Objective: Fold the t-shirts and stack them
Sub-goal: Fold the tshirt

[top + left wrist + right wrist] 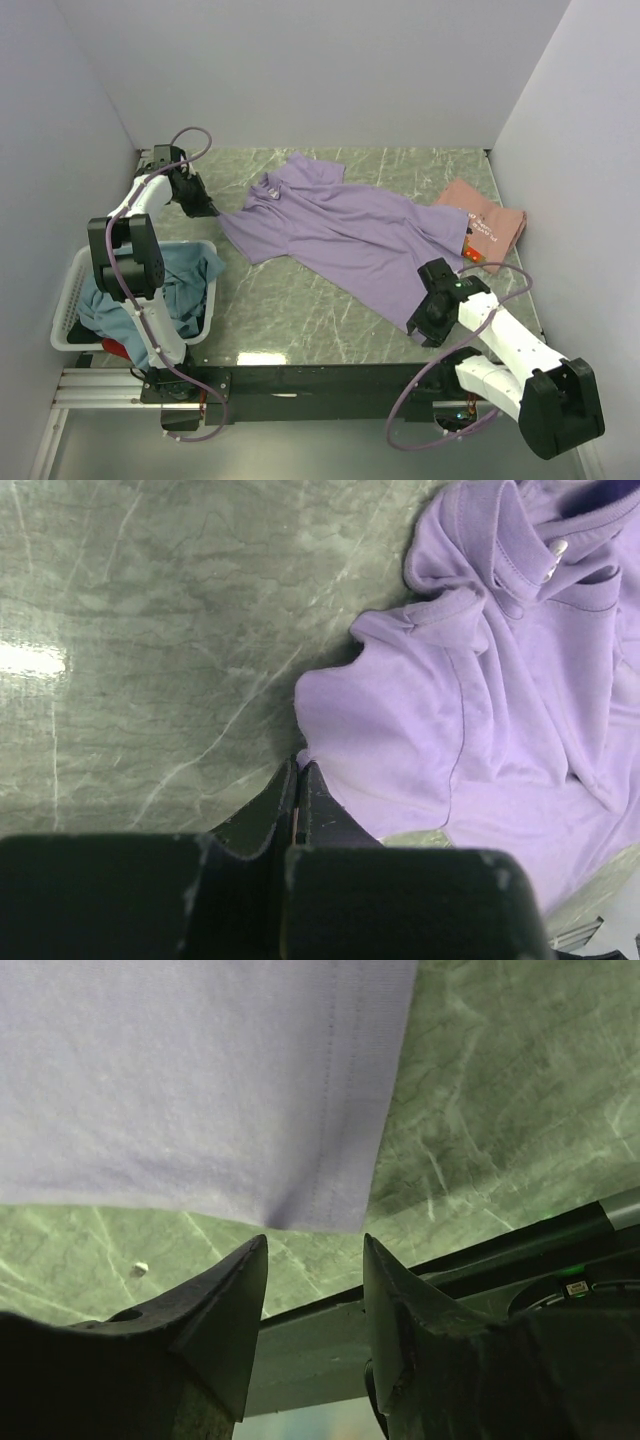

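Lavender t-shirt [340, 235] corner pinched in left gripper [300, 776]; right gripper [315, 1244] parted beside hem.

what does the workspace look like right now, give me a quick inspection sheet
surface: green marbled table, glossy, light glare near the front edge
job's things: lavender shirt spread diagonally across the middle; salmon-pink shirt folded at the right; teal shirt heaped in the basket; red cloth peeking out at the basket's near side
clutter: white slatted basket at the left edge
grippers: left pincer shut on a corner of the lavender shirt; right pincer open at its hem corner
cables: purple cables looping along both arms
surroundings: plain pale walls on three sides
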`<state>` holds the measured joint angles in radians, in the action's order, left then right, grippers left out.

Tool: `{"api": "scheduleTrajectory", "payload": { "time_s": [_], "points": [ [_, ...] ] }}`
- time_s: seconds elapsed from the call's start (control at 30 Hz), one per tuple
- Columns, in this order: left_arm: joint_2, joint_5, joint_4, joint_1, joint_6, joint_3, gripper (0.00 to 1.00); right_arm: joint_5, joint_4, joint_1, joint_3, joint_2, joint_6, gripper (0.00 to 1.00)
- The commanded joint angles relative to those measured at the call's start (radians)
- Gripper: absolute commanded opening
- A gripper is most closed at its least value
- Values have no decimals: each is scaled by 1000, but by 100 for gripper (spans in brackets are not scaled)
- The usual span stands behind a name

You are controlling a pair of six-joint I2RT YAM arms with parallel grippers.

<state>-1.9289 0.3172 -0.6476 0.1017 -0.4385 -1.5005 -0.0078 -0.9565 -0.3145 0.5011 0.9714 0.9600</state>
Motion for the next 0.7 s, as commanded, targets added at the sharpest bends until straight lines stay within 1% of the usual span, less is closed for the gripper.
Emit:
{"api": "scheduleTrajectory", "payload": {
  "time_s": [0.0, 0.2, 0.4, 0.6, 0.67],
  "points": [
    [31, 39, 23, 4, 7, -49, 0, 75, -25, -21, 14, 6, 83, 50],
    [30, 65, 29, 6, -2, -41, 0, 106, -30, -21, 17, 1, 140, 47],
    [28, 92, 45, 4, -9, -18, 0, 111, 1, -26, 16, 93, 141, 44],
    [16, 99, 40, 4, -11, -35, 1, 112, 30, -52, -4, 147, 151, 42],
    [8, 102, 36, 4, -11, -44, 0, 118, 30, -52, 4, 151, 151, 38]
  ]
}}
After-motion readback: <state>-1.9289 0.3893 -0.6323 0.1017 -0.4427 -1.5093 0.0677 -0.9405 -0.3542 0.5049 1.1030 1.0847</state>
